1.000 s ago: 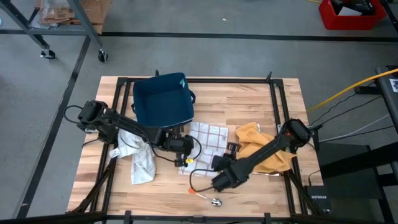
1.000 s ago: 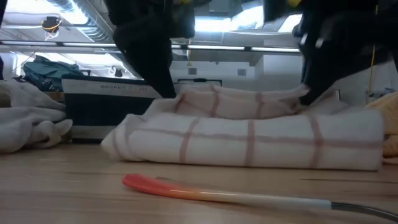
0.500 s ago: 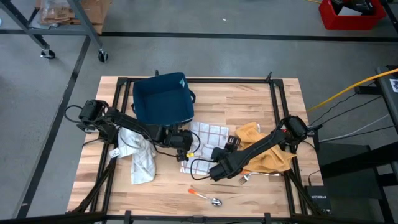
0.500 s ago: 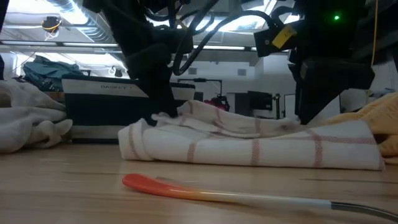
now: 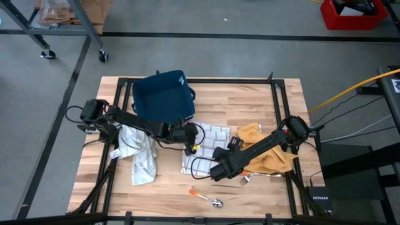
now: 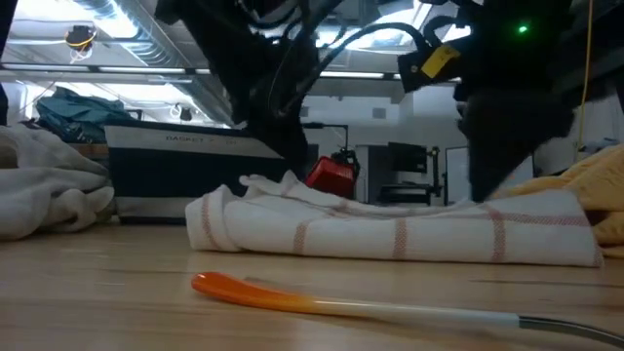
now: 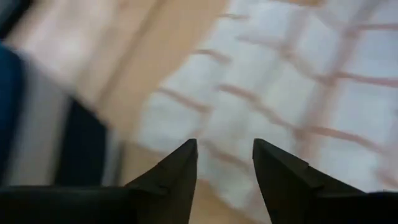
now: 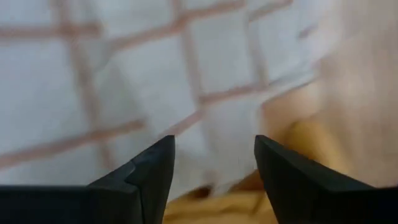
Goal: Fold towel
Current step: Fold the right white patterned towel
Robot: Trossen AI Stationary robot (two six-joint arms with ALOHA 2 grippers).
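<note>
Both pincers spread, empty: left gripper [image 7: 224,158], right gripper [image 8: 214,158] above towel [image 5: 206,145]. You close the left gripper, then go on shifting the towel.

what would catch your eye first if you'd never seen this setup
Two dark arms meet over a white checked towel folded mid-table, the left gripper and right gripper both open above it, holding nothing. A dark blue basket sits behind the towel, a crumpled mustard cloth to its right. An orange-handled spoon lies in front on the wooden table.
</note>
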